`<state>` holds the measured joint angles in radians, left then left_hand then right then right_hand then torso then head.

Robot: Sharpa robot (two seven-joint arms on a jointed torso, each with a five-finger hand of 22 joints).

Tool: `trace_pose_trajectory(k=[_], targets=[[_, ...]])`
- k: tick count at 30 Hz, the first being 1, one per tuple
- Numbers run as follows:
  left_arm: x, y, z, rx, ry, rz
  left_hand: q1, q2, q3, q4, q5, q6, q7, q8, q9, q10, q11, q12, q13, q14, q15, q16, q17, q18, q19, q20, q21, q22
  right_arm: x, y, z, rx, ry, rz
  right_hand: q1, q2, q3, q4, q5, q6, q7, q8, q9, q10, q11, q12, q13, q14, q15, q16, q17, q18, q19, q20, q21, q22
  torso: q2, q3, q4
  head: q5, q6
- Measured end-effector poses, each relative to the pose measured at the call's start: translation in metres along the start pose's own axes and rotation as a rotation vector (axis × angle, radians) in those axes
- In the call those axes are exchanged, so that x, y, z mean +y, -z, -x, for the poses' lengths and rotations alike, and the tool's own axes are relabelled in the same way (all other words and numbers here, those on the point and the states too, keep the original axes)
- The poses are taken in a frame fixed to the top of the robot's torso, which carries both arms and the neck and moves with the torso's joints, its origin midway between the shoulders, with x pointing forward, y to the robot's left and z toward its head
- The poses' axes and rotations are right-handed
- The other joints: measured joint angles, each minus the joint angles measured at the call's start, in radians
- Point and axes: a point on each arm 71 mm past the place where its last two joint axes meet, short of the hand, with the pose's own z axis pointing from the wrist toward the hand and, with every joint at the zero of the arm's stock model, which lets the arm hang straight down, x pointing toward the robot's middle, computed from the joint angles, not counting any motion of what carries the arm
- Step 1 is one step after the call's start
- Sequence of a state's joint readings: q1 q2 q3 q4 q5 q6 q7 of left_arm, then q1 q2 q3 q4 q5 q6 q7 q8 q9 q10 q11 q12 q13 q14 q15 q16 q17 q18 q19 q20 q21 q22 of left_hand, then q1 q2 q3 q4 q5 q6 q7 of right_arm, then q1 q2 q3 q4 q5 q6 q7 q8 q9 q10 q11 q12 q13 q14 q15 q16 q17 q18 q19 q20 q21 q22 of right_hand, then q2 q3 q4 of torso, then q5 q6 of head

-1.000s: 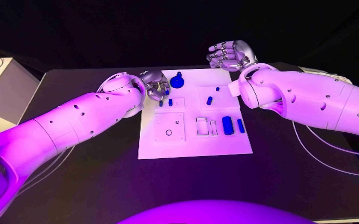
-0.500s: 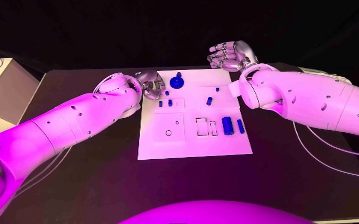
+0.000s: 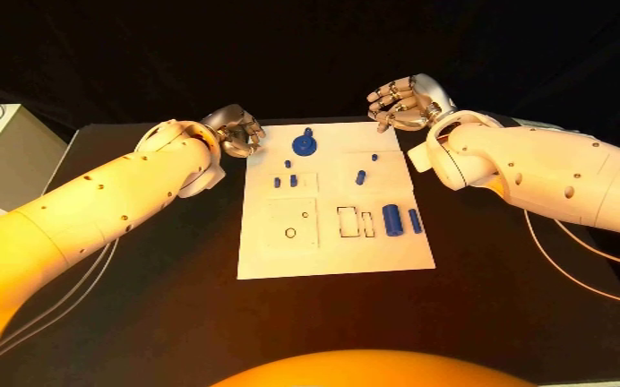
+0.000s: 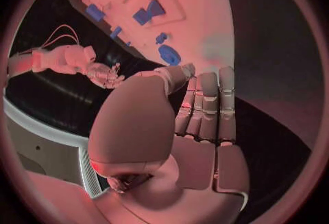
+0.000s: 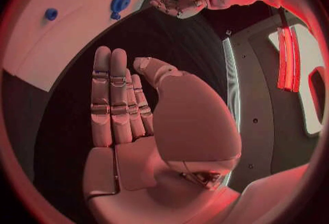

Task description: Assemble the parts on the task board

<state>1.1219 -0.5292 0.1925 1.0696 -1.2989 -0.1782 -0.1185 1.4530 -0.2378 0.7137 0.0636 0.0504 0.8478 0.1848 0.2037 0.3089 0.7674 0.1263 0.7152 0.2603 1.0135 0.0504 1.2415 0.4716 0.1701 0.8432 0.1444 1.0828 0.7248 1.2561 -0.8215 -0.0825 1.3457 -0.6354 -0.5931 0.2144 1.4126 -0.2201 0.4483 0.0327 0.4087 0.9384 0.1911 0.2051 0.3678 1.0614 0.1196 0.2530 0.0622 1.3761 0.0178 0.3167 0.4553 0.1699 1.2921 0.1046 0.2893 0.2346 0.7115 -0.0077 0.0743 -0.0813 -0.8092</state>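
Black table [image 3: 155, 315] with the white task board [image 3: 333, 253] in the middle, both arms raised at its far end. Left hand [image 3: 236, 130] is just off the board's far left corner, fingers straight and together in its wrist view, holding nothing. Right hand [image 3: 407, 104] hangs past the far right corner, also released, fingers extended side by side, nothing in the palm. Parts all sit on the board: the round blue knob-like part [image 3: 305, 144] near the far edge, two larger blue blocks [image 3: 392, 218] at the right beside the outlined slots [image 3: 348, 219], several small blue pegs [image 3: 292, 179] mid-board. Looks like the step between picks, no part in hand. Next move probably calls for one hand to come down over a loose part, likely the small blue peg nearest the right hand, and pinch it cleanly; small pieces, so finger placement matters.
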Motion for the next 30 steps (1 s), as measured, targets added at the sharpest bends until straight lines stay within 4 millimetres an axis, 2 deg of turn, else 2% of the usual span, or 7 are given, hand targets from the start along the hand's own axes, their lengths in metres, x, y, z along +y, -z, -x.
trace_pose_trajectory(k=[4, 6, 11, 15, 20, 22, 30], targets=[[0.008, 0.009, 0.011, -0.006, 0.161, -0.012, -0.014, 0.011, -0.006, 0.022, 0.0, 0.014, 0.007, 0.015, 0.002, 0.039, 0.0, 0.004, -0.023, -0.013, 0.003, -0.061, -0.037, 0.0, -0.024, 0.008, -0.041, -0.023, -0.005, 0.003, 0.006, 0.061, 0.1, 0.024, 0.0, 0.0, 0.005, -0.029, -0.004, 0.046, -0.016, -0.032, -0.023, 0.086, -0.019, -0.067, 0.0, 0.063, -0.022, 0.115, 0.091, 0.0, 0.012, -0.04, 0.153, 0.114, 0.0, -0.0012, -0.0001, -0.009, 0.007], [0.013, 0.016, 0.014, -0.001, 0.265, -0.029, -0.029, 0.015, -0.021, 0.043, 0.0, 0.017, 0.004, 0.021, 0.002, 0.064, -0.004, 0.004, -0.039, -0.031, 0.002, -0.098, -0.057, 0.0, -0.028, 0.011, -0.084, -0.051, -0.007, 0.004, 0.008, 0.098, 0.164, 0.037, 0.0, 0.0, 0.018, -0.042, -0.008, 0.066, -0.024, -0.045, -0.031, 0.124, -0.029, -0.099, 0.002, 0.081, -0.036, 0.191, 0.148, 0.0, 0.002, -0.048, 0.234, 0.177, 0.0, -0.0018, 0.0001, -0.013, 0.009], [0.029, 0.038, 0.01, 0.042, 0.535, -0.068, -0.055, 0.009, -0.084, 0.102, 0.003, 0.03, -0.009, 0.047, 0.005, 0.157, -0.008, -0.141, -0.132, -0.092, 0.011, -0.24, -0.113, 0.0, -0.043, 0.023, -0.267, -0.173, -0.01, 0.01, 0.01, 0.177, 0.343, 0.072, -0.013, -0.012, 0.035, -0.058, -0.008, 0.103, -0.042, -0.047, -0.03, 0.193, -0.049, -0.13, 0.012, 0.091, -0.043, 0.369, 0.276, 0.0, 0.001, -0.049, 0.34, 0.258, -0.001, -0.0021, 0.0001, -0.03, 0.016], [0.034, 0.052, 0.009, 0.063, 0.722, -0.116, -0.052, 0.012, -0.105, 0.118, 0.003, 0.037, -0.01, 0.052, 0.005, 0.206, -0.007, -0.214, -0.167, -0.095, 0.014, -0.319, -0.137, 0.0, -0.02, 0.032, -0.351, -0.233, -0.015, 0.015, 0.007, 0.228, 0.491, 0.086, -0.035, -0.025, 0.061, -0.045, -0.026, 0.096, -0.036, -0.059, -0.03, 0.188, -0.043, -0.168, 0.01, 0.091, -0.043, 0.587, 0.449, 0.0, 0.037, -0.038, 0.43, 0.346, -0.001, -0.0042, 0.0011, -0.04, 0.018], [0.034, 0.067, 0.008, 0.069, 0.875, -0.172, -0.043, 0.021, -0.113, 0.112, 0.003, 0.041, -0.006, 0.054, 0.005, 0.232, -0.007, -0.254, -0.18, -0.08, 0.014, -0.356, -0.144, 0.0, 0.005, 0.027, -0.379, -0.257, -0.019, 0.018, 0.001, 0.266, 0.646, 0.09, -0.053, -0.041, 0.079, -0.032, -0.043, 0.091, -0.031, -0.064, -0.025, 0.151, -0.034, -0.187, 0.004, 0.091, -0.035, 0.724, 0.557, -0.001, 0.072, -0.027, 0.537, 0.462, -0.002, -0.0045, 0.0012, -0.045, 0.022], [0.033, 0.073, 0.009, 0.065, 0.924, -0.195, -0.043, 0.021, -0.115, 0.114, 0.002, 0.041, -0.006, 0.054, 0.004, 0.237, -0.009, -0.259, -0.181, -0.076, 0.017, -0.359, -0.144, 0.0, 0.008, 0.024, -0.383, -0.261, -0.021, 0.019, -0.001, 0.273, 0.702, 0.088, -0.055, -0.043, 0.081, -0.029, -0.043, 0.089, -0.029, -0.069, -0.023, 0.129, -0.03, -0.187, 0.004, 0.09, -0.035, 0.759, 0.583, -0.015, 0.077, -0.024, 0.563, 0.49, -0.001, -0.0045, 0.0004, -0.047, 0.024], [0.026, 0.086, 0.008, 0.057, 1.03, -0.258, -0.037, 0.019, -0.121, 0.114, 0.002, 0.044, -0.003, 0.054, 0.002, 0.239, -0.006, -0.273, -0.185, -0.067, 0.015, -0.369, -0.144, -0.001, 0.017, 0.026, -0.392, -0.268, -0.023, 0.017, -0.012, 0.272, 0.833, 0.088, -0.065, -0.054, 0.079, -0.022, -0.047, 0.082, -0.03, -0.076, -0.02, 0.092, -0.025, -0.187, 0.004, 0.09, -0.028, 0.855, 0.658, -0.015, 0.104, -0.017, 0.644, 0.58, 0.002, -0.0083, -0.0008, -0.052, 0.027]])
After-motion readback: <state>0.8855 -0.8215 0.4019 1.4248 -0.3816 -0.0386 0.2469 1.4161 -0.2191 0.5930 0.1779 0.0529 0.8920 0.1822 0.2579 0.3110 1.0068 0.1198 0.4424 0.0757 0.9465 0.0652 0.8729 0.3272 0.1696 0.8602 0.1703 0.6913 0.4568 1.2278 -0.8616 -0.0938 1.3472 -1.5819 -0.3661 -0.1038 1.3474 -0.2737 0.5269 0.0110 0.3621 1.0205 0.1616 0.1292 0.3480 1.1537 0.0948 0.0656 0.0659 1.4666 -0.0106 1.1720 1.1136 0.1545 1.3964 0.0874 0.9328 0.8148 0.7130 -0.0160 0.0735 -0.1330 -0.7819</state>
